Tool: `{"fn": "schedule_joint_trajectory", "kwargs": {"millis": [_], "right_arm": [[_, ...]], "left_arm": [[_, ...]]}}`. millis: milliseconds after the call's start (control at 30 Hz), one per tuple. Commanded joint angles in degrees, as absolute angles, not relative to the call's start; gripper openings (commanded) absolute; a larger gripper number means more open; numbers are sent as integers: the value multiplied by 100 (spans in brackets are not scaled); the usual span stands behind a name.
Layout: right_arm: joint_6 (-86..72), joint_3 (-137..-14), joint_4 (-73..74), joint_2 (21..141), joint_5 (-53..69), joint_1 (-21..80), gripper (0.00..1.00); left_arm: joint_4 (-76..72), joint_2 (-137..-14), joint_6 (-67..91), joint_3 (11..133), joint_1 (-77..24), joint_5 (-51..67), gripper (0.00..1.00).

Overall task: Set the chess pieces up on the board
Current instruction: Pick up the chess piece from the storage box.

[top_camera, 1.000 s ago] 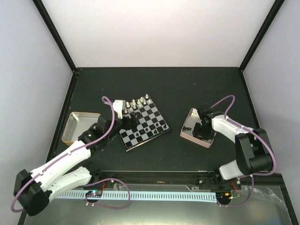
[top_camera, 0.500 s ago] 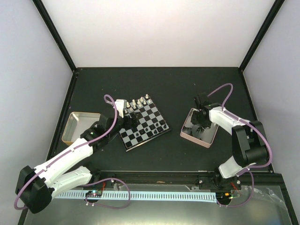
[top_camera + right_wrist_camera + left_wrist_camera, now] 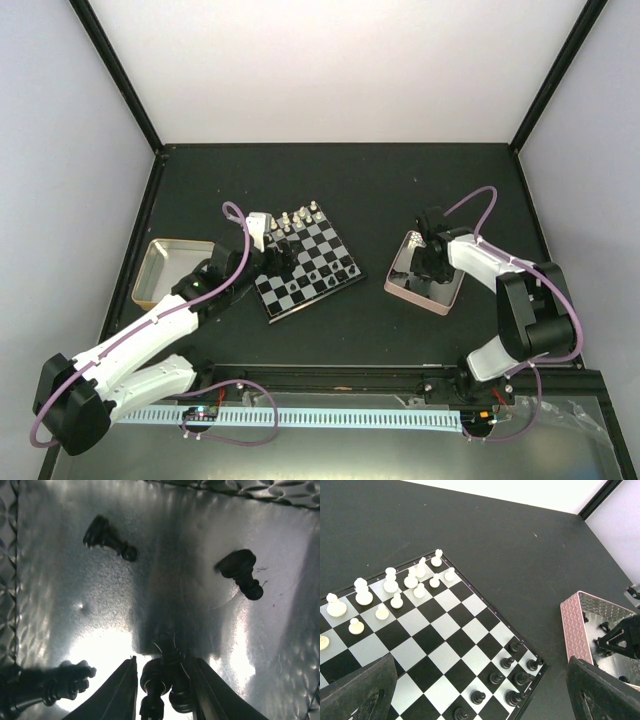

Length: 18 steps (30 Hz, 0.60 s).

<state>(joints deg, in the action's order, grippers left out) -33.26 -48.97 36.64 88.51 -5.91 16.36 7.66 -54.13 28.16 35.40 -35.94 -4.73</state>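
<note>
While the left gripper (image 3: 279, 254) hangs released over the board (image 3: 451, 629), the right gripper (image 3: 162, 692) reaches into the pink tray (image 3: 575, 626), straddling black chess pieces (image 3: 161, 676); whether it grips them is unclear.

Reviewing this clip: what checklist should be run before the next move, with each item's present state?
1. Left gripper open, empty, above the board: ok.
2. Right gripper inside the pink tray, fingers either side of clustered black pieces: ok.
3. Only one piece between them: cannot tell; dark shapes overlap.
4. Grip firm: cannot tell.
5. Free squares beside the board's black pieces: ok.
6. White pieces upright: ok.
</note>
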Motion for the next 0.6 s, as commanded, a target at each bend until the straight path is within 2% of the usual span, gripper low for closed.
{"fn": "schedule_joint_trajectory", "kwargs": {"millis": [0,267,467,567], "right_arm": [[-3211,-4749,3738,8644,-460,1608,30],[-3170,-4727,3855,8500,-600,1617,23],[-3135,-4811,3952,8441,-757,1667,27],[-3113,-4814,3948,8418,-757,1689,19]], "left_arm": [[659,-5440,2894,3700,-3540,-370,94],[668,-5440,2911,3691,-3533,-342,94],[677,-5432,2927,3683,-3531,-321,94],[679,-5432,2936,3682,-3529,-312,93]]}}
